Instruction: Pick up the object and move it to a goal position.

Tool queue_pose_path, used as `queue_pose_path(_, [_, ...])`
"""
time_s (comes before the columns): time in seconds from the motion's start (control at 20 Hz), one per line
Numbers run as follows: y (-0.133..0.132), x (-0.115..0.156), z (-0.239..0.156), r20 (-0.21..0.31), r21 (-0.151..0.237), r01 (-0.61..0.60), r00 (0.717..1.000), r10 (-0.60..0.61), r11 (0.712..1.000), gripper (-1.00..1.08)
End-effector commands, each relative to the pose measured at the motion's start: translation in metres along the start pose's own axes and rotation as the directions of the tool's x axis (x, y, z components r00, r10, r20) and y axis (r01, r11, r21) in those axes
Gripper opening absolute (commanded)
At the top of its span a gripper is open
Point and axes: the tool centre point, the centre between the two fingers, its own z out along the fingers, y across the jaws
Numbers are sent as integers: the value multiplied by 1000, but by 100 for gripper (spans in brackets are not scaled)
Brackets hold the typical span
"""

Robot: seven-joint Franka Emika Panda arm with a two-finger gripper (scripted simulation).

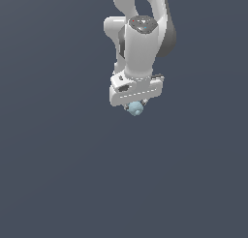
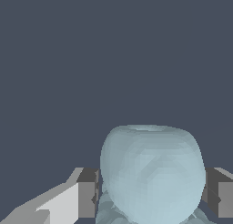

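The object point(image 1: 135, 109) is a small pale light-blue lumpy blob just under the white hand of the arm in the exterior view. My gripper point(image 1: 135, 106) is above it, with the blob between the fingers. In the wrist view the object point(image 2: 152, 173) fills the space between the two dark fingertips point(image 2: 86, 198), which press against its sides. The gripper is shut on the object. Most of the fingers are hidden behind the hand in the exterior view.
A plain dark grey-blue surface point(image 1: 58, 174) extends all around. No other objects, containers or edges show in either view.
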Motion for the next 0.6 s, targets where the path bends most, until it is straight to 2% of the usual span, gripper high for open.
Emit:
queue_pose_path(0.0, [0, -7, -15, 1, 0, 0, 1000, 0, 1000, -100])
queue_pose_path(0.55, [0, -19, -45, 1, 1, 0, 1000, 0, 1000, -100])
